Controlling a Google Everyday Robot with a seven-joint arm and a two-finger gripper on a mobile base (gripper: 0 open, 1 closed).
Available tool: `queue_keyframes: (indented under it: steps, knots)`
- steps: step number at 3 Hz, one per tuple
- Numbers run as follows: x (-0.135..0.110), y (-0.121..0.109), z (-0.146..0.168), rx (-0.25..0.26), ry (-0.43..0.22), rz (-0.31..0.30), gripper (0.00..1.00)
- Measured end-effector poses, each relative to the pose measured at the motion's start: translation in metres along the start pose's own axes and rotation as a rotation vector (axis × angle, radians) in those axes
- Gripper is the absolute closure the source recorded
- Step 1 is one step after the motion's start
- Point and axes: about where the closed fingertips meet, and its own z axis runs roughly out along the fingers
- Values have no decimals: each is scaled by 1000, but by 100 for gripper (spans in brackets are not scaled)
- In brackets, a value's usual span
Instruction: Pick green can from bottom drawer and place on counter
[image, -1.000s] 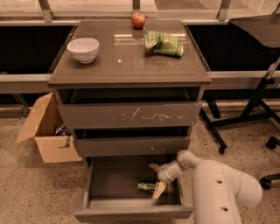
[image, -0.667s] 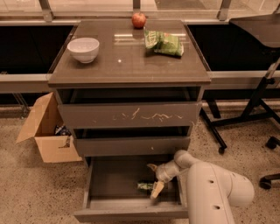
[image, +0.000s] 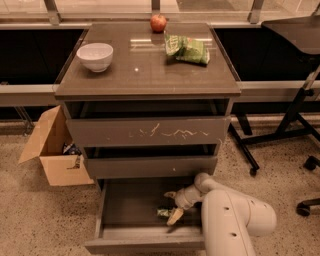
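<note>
The bottom drawer (image: 125, 202) is pulled out and shows a bare grey inside. The green can (image: 162, 212) lies on its side on the drawer floor, right of the middle. My gripper (image: 172, 205) reaches into the drawer from the right with its fingers spread. One fingertip (image: 169, 194) is above the can, and the other (image: 175, 216) is right against the can's right end. The counter (image: 145, 65) is the glossy cabinet top above.
On the counter stand a white bowl (image: 95, 56), a red apple (image: 158, 22) and a crinkled green snack bag (image: 187, 49). The scratched top drawer front (image: 150, 132) sits slightly out. A cardboard box (image: 52, 150) is on the floor at the left, and chair legs (image: 280, 135) are at the right.
My arm has shifted a little to the left, bringing the gripper closer over the green can. The can has not moved.
</note>
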Motion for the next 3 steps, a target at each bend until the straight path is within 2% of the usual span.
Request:
queue_keyframes:
  steps: [1,2,3]
  knots:
    - [7,-1,11,-9,11,-3,49]
    - [9,0,18,-27,18,-10,72]
    - [4,2,28,-59,18,-39,100]
